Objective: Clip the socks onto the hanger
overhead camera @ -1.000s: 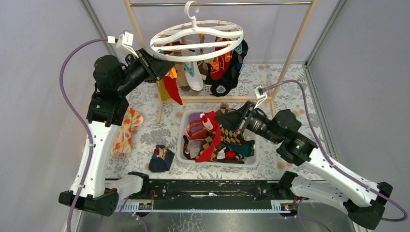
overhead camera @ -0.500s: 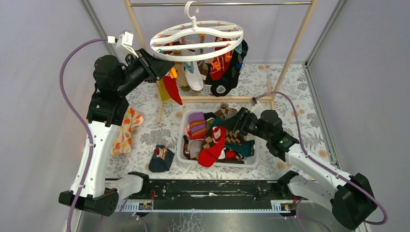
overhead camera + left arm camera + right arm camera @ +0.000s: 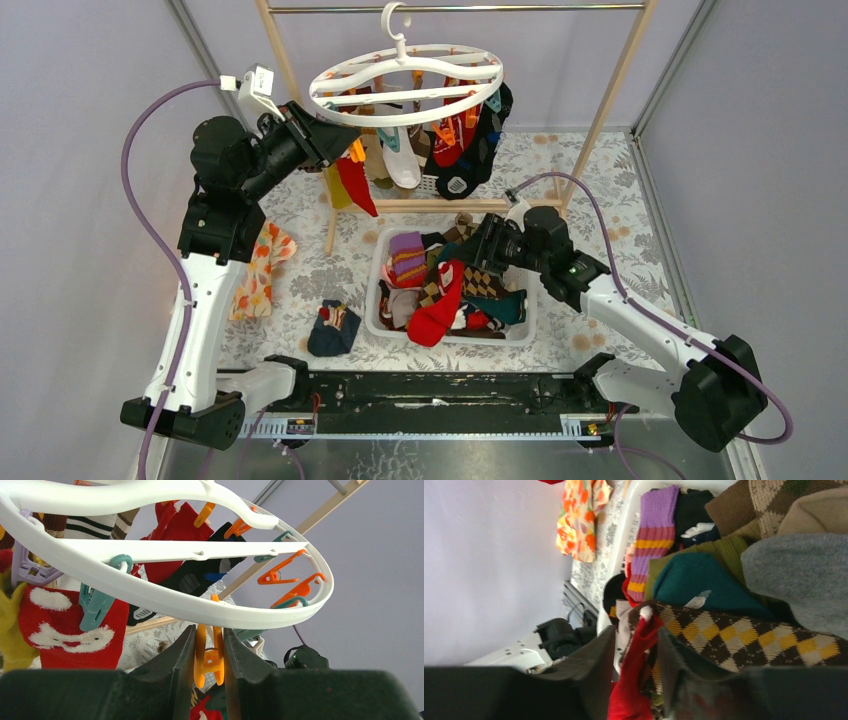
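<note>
Aloft, left pincer pinches orange clip; below, right pincer closes on red sock.

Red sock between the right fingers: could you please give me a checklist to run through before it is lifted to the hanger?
1. The right gripper straddles the red sock: ok.
2. Its grip on that sock is firm: cannot tell.
3. The sock is free of the pile in the basket: cannot tell; it lies on an argyle sock.
4. The left gripper is shut on an orange clip: ok.
5. That clip holds no sock: ok.
6. The hanger hangs from the rod: ok.
</note>
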Available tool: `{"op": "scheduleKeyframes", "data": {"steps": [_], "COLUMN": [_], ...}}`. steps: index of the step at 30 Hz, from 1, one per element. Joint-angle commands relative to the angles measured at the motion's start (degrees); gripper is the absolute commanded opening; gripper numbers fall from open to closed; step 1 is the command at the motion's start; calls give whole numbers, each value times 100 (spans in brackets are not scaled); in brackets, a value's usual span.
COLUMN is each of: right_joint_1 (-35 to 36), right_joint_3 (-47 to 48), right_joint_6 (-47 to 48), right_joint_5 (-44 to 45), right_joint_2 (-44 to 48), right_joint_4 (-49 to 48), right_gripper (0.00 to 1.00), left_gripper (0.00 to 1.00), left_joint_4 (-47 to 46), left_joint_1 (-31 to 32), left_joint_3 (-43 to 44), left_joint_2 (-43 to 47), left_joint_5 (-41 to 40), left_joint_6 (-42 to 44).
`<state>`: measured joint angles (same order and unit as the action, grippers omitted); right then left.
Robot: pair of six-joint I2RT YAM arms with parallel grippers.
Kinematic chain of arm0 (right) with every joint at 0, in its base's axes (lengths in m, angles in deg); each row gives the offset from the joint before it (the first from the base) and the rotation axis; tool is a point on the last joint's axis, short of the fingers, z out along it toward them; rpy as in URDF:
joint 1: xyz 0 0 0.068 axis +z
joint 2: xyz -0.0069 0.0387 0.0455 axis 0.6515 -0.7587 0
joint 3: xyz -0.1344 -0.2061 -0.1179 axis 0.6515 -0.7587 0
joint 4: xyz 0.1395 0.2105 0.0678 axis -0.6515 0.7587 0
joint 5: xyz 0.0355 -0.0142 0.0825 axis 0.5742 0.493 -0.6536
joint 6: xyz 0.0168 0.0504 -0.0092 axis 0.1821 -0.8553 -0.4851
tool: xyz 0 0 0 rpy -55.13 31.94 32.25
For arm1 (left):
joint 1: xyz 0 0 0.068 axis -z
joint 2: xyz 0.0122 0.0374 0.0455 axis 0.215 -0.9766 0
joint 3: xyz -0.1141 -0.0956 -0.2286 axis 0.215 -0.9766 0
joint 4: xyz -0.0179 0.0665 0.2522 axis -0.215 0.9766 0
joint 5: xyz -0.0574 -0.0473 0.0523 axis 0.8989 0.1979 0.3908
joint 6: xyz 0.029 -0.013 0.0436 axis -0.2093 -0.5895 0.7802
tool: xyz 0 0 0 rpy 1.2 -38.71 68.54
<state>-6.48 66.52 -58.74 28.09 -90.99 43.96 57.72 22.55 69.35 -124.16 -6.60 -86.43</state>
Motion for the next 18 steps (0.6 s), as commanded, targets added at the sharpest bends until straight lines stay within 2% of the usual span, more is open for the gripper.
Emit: {"op": "scheduleKeyframes", "data": {"steps": [1, 4, 6, 11, 14, 18], "right_joint_1": [-17, -25, -20, -17, -23, -19], "right_joint_3": [456, 463, 493, 448, 421, 436], "right_joint_6": [397, 345, 328, -150, -822, -1837], "right_joint_5": [-76, -117, -231, -1139, -1660, -1878], "right_joint_2": [-116, 65, 243, 462, 159, -435], "right_joint_4": [508, 11, -441, -2425, -3960, -6031], "right_gripper": [36, 10, 1, 0, 0, 0], "left_gripper": [5, 5, 5, 5, 5, 5], "left_joint_4": [-304, -305, -304, -326, -262, -314], "left_joint_1": [6, 9, 5, 6, 6, 2], "left_joint_3": [-44, -14, 11, 117, 254, 325], "left_joint_2": [85, 80, 64, 3, -87, -160], "left_joint_5": [43, 45, 64, 190, 304, 585], "left_joint_6": [-7, -7, -7, -129, -216, -417]}}
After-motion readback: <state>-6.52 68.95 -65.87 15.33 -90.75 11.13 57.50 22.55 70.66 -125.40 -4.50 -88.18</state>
